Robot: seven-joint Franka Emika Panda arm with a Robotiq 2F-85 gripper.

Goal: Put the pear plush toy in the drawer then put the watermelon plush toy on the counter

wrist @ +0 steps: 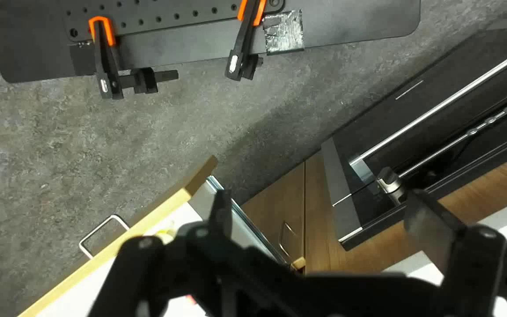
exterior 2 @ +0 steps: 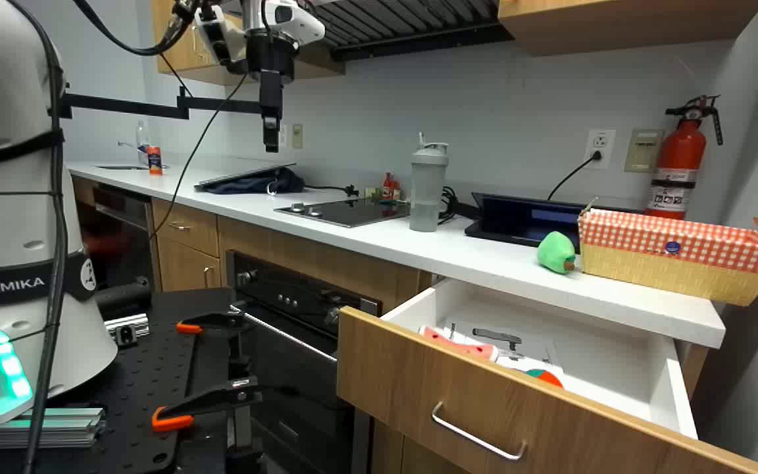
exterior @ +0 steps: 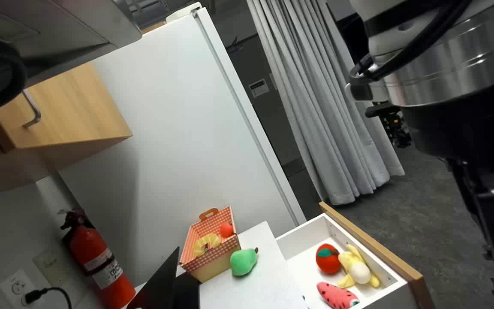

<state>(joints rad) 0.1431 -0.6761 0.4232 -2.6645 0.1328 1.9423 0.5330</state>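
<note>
In an exterior view the pear [exterior: 242, 262] sits low centre on the counter [exterior: 268, 277], watermelon [exterior: 336, 296] bottom right in the drawer [exterior: 371, 241]; both look light and squishy, so I'd pinch the pear across its fat end; in an exterior view the gripper [exterior 2: 271, 146] hangs upper left, pear well apart; wrist view: jaws spread wide, nothing held.

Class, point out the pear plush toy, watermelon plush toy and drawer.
Pear plush toy [exterior: 242, 262], in an exterior view: its green body.
Watermelon plush toy [exterior: 335, 295], in an exterior view: its dark-spotted side.
Drawer [exterior 2: 517, 411], in an exterior view: its wooden front panel.
</note>
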